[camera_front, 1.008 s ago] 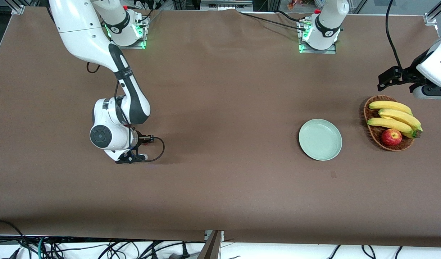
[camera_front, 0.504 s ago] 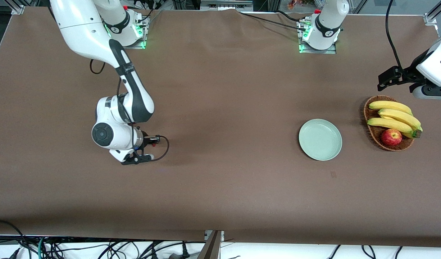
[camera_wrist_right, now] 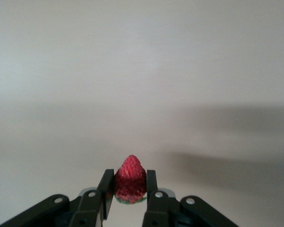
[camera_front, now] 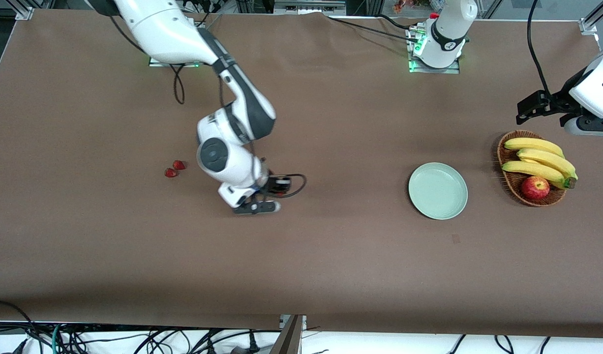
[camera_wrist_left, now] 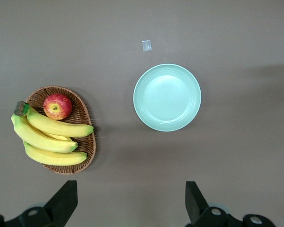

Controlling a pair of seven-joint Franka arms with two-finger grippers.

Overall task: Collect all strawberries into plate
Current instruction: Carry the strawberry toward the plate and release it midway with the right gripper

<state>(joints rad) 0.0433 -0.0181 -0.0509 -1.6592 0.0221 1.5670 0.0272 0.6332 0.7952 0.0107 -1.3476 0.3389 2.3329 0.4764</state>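
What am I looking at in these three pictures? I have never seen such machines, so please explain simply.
Two white robot arms work at a brown table. One picture looks down from a high camera; the other two come from cameras on the arms' wrists. The right end effector, in the air over the table's middle, is shut on a strawberry. Two more strawberries lie on the table. The left end effector waits, open, above the basket of bananas and an apple. The green plate beside the basket holds nothing.
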